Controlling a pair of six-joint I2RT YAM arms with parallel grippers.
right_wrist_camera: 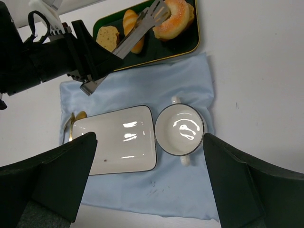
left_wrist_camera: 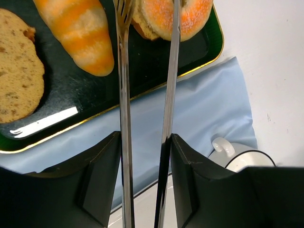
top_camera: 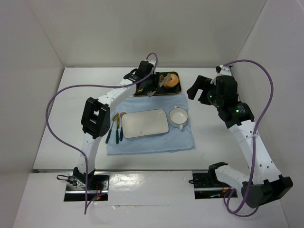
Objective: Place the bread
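The bread (left_wrist_camera: 190, 16), a golden ring-shaped bun, is at the right end of the dark gold-rimmed tray (left_wrist_camera: 142, 61). My left gripper (left_wrist_camera: 145, 156) holds a pair of metal tongs (left_wrist_camera: 124, 118), and the tong arms pinch the bun's near side. From above, the left gripper (top_camera: 151, 85) hangs over the tray's front edge beside the bread (top_camera: 172, 80). I cannot tell whether the bun is lifted off the tray. My right gripper (right_wrist_camera: 149, 166) is open and empty, high above the blue cloth (right_wrist_camera: 156, 190). It also shows in the top view, where the right gripper (top_camera: 199, 90) sits right of the tray.
A striped croissant-like roll (left_wrist_camera: 80, 33) and a toast slice (left_wrist_camera: 16, 71) share the tray. On the cloth lie a white rectangular plate (right_wrist_camera: 118, 140), a white two-handled bowl (right_wrist_camera: 180, 128) and cutlery (top_camera: 116, 128) left of the plate. White walls enclose the table.
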